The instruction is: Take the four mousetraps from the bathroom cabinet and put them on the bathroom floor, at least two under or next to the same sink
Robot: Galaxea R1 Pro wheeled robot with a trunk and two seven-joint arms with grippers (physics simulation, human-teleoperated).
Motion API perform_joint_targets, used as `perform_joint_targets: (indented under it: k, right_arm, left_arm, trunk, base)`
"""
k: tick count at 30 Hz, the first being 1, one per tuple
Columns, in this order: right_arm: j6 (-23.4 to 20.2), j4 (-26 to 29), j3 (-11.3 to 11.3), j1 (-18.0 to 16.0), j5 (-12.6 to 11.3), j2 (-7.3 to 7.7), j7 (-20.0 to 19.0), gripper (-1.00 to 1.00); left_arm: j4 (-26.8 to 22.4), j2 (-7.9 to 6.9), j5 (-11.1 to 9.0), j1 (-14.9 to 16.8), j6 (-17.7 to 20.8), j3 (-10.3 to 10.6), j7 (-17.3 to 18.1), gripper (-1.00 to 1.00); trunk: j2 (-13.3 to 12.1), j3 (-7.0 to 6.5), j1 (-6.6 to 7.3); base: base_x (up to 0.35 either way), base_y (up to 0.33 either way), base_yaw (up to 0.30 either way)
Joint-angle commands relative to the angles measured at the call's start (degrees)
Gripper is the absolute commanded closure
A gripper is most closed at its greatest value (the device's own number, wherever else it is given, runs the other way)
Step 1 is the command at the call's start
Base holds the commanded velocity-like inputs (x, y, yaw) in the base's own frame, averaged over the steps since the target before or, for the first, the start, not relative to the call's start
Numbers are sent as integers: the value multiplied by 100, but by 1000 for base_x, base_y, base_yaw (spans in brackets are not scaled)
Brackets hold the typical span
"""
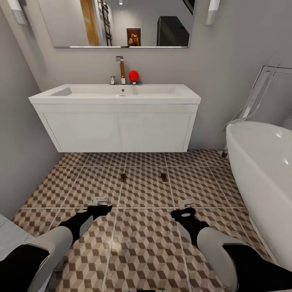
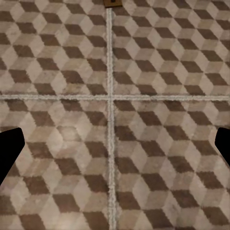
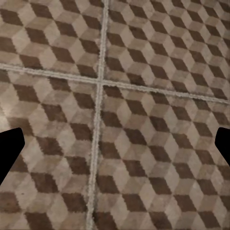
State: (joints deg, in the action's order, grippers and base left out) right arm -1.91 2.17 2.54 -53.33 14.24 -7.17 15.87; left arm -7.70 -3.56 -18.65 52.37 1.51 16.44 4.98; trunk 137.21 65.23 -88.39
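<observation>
Two mousetraps, tiny dark brown slabs, lie on the cube-patterned bathroom floor [image 1: 146, 243] just in front of the white wall-hung sink [image 1: 117, 94], one to the left [image 1: 123, 177] and one to the right [image 1: 164, 177]. My left gripper [image 1: 101, 200] hovers high over the tiles, short of the left mousetrap, open and empty. A corner of that mousetrap [image 2: 111, 2] shows in the left wrist view, where the left gripper [image 2: 115, 148] spans bare tile. The right gripper [image 1: 186, 204] hangs open short of the right mousetrap, with only tile between its fingertips [image 3: 9, 148]. The cabinet is out of view.
A white bathtub [image 1: 263, 170] with a chrome floor-standing tap [image 1: 259, 91] borders the floor on the right. A grey wall closes the left side. A faucet and a red object [image 1: 133, 76] sit on the sink, under a mirror [image 1: 121, 22].
</observation>
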Motion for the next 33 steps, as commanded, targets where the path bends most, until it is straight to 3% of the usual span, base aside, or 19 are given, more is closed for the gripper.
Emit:
perform_joint_targets:
  k: [1, 13, 33]
  right_arm:
    - [-20, 2, 27, -2, 53, -1, 20, -100]
    - [-20, 2, 27, -2, 53, 4, 21, -100]
    - [-20, 2, 27, -2, 53, 5, 18, -100]
  left_arm:
    - [-7, -4, -60, 2, 16, 44, 12, -100]
    - [-12, -4, -57, 2, 16, 49, 12, -100]
    - [-9, 20, -51, 2, 24, 52, 12, -100]
  trunk:
    - [2, 4, 1]
    - [2, 4, 1]
    - [-800, -355, 440]
  base:
    - [0, 0, 0]
    - [0, 0, 0]
    - [0, 0, 0]
